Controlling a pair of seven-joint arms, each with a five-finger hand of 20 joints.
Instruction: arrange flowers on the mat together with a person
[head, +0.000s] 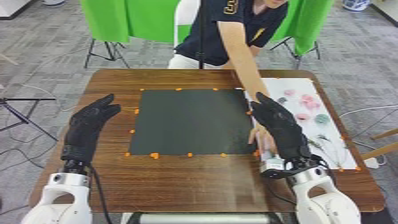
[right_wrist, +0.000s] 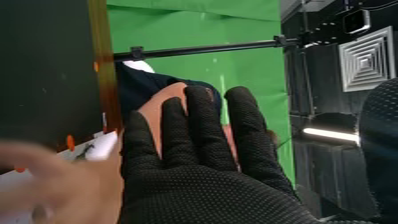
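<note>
Right of centre, the right robot hand (head: 279, 122) holds nothing, its fingers straight, slightly spread; placing seems unstarted, so it next needs a flower (head: 309, 104) for the mat (head: 191, 122).

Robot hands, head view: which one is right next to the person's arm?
The right hand, alongside the person's arm, on the white sheet's side. The left hand is across the dark mat.

1 dark mat (head: 191, 120), 1 white sheet (head: 300, 85), 1 person (head: 209, 45), 1 green flower (head: 322, 119), pink flowers (head: 309, 104) too blurred to count
</note>
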